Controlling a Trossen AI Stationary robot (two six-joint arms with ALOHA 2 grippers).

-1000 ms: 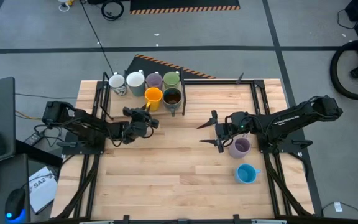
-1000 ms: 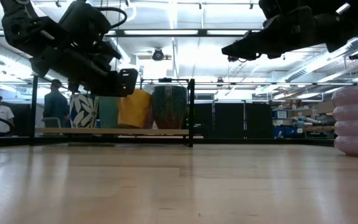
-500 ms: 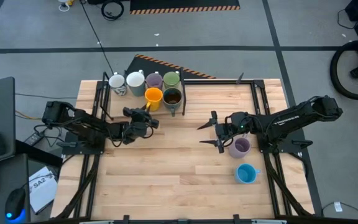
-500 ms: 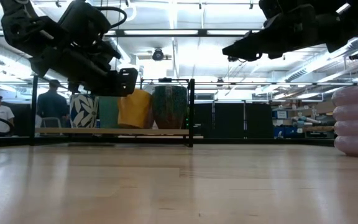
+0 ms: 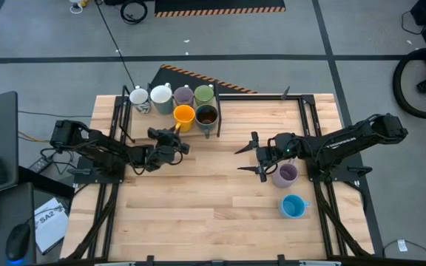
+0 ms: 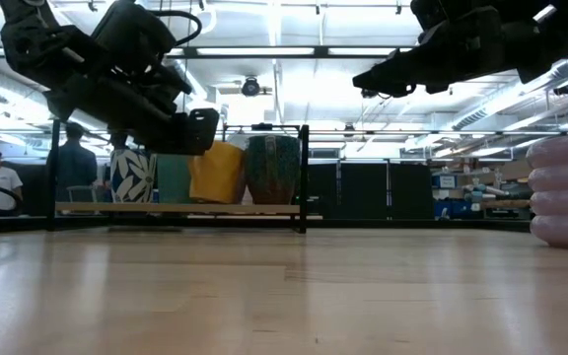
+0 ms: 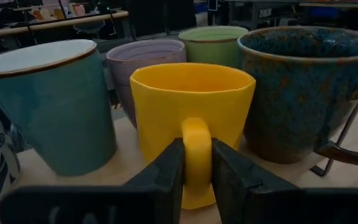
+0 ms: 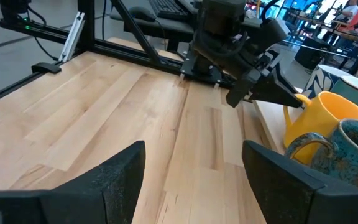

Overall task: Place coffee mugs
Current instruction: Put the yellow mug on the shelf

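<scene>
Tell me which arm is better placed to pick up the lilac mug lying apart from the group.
The right arm: its open gripper hovers just beside the lilac mug, while the left gripper is across the table, around the orange mug's handle.

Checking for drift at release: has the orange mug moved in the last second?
Yes, slightly. In the low view the orange mug has edged toward the brown mug, closing the gap. Left gripper straddles its handle.

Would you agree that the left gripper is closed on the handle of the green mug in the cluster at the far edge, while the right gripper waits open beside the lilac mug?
Not quite: the left gripper is on the handle of the orange mug, not the green mug behind it, as the left wrist view shows. The rest stands: the right gripper waits open beside the lilac mug.
</scene>
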